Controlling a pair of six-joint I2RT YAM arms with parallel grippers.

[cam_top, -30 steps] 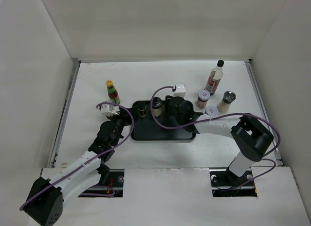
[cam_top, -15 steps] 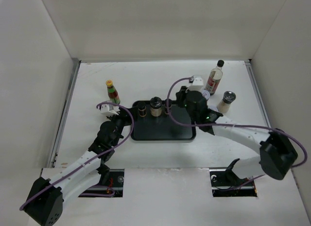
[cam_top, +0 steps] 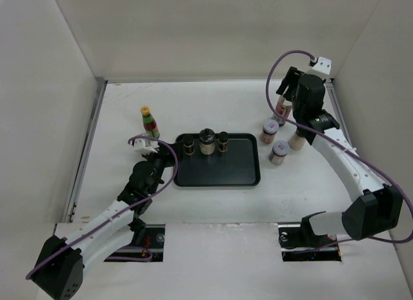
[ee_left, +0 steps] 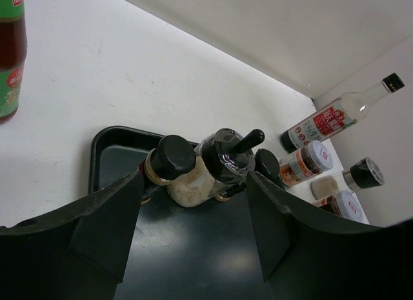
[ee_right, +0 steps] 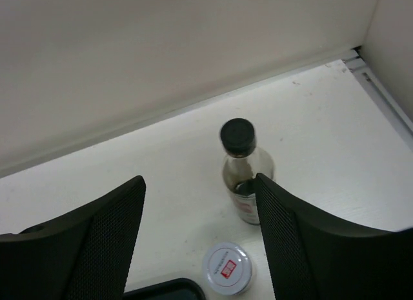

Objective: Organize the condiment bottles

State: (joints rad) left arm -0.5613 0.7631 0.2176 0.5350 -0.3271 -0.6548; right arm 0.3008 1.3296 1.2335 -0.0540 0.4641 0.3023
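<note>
On the black tray (cam_top: pixel 219 168) three condiment bottles stand in a row at its back edge: a black-lidded jar (cam_top: pixel 187 145), a grinder jar (cam_top: pixel 207 142) and a small black-capped jar (cam_top: pixel 223 141). My left gripper (cam_top: pixel 151 155) hovers open at the tray's left end, and these jars (ee_left: pixel 169 161) sit beyond its fingertips. The yellow-capped sauce bottle (cam_top: pixel 150 122) stands left of the tray. My right gripper (cam_top: pixel 286 93) hangs open and empty above the tall clear bottle (ee_right: pixel 244 177). A white-lidded jar (ee_right: pixel 226 268) stands below it.
Right of the tray stand two white-lidded jars (cam_top: pixel 270 129) (cam_top: pixel 279 151) and a black-capped spice jar (cam_top: pixel 297 140) partly behind my right arm. White walls close the table at the back and both sides. The right wall is close to the tall bottle.
My right arm has swung from over the tray to the back right corner and its jaws have opened wider. A third jar now shows on the tray. The left arm has not moved.
</note>
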